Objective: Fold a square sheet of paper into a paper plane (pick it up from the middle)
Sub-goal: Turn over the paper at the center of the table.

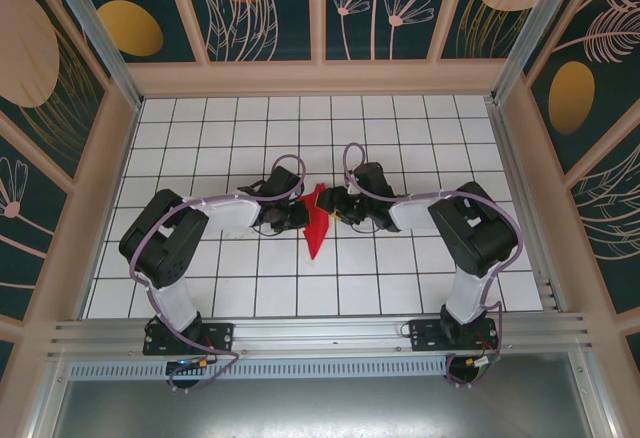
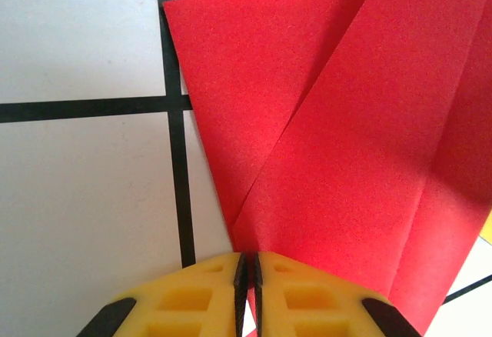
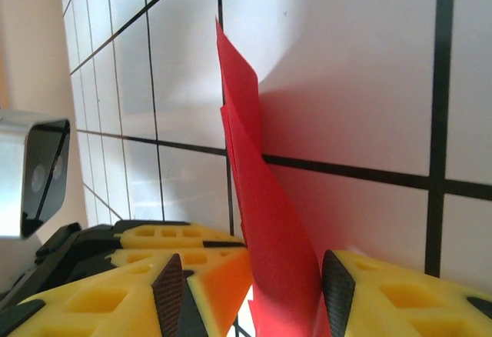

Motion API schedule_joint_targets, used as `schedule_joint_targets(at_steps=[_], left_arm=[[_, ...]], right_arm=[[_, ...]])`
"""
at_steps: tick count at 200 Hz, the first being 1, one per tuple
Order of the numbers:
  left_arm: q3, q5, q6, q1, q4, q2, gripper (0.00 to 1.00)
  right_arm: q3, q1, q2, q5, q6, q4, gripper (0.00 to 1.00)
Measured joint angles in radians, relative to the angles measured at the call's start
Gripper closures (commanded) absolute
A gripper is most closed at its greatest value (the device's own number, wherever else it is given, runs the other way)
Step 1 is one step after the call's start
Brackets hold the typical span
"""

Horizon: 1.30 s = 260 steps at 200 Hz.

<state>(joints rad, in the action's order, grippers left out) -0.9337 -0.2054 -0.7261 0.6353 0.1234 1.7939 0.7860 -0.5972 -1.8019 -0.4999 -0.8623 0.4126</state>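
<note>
Plane: thin matte red paper, folded to a narrow dart. The sharp tip points toward the arm bases. It lies mid-table, on glossy white tiles with black grid lines, between the two grippers.

Left gripper: touching the plane's left side. In the left wrist view its yellow ribbed fingers are pressed together with only a dark seam between them. The plane runs down into that seam, so it is pinched at the tips. Two flat overlapping layers and straight diagonal creases are visible.

Right gripper: on the plane's right side. In the right wrist view the plane stands on edge between the jaws. Jaws are about half open. The right black pad touches the paper, and the left pad stands clear of it.
</note>
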Motion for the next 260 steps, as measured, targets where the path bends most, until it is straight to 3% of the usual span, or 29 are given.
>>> schedule_joint_targets(at_steps=[98,191,260], left_arm=[[0.035,0.005,-0.011,0.0,-0.041,-0.018,0.84],[0.038,0.006,-0.011,0.0,-0.045,-0.02,0.84],[0.039,0.006,-0.011,0.0,-0.046,-0.02,0.84]], right_arm=[[-0.118,-0.003,0.077,0.0,-0.039,0.078,0.46],[0.027,0.018,0.028,0.021,0.047,0.022,0.46],[-0.015,0.006,0.006,0.008,0.023,0.013,0.48]])
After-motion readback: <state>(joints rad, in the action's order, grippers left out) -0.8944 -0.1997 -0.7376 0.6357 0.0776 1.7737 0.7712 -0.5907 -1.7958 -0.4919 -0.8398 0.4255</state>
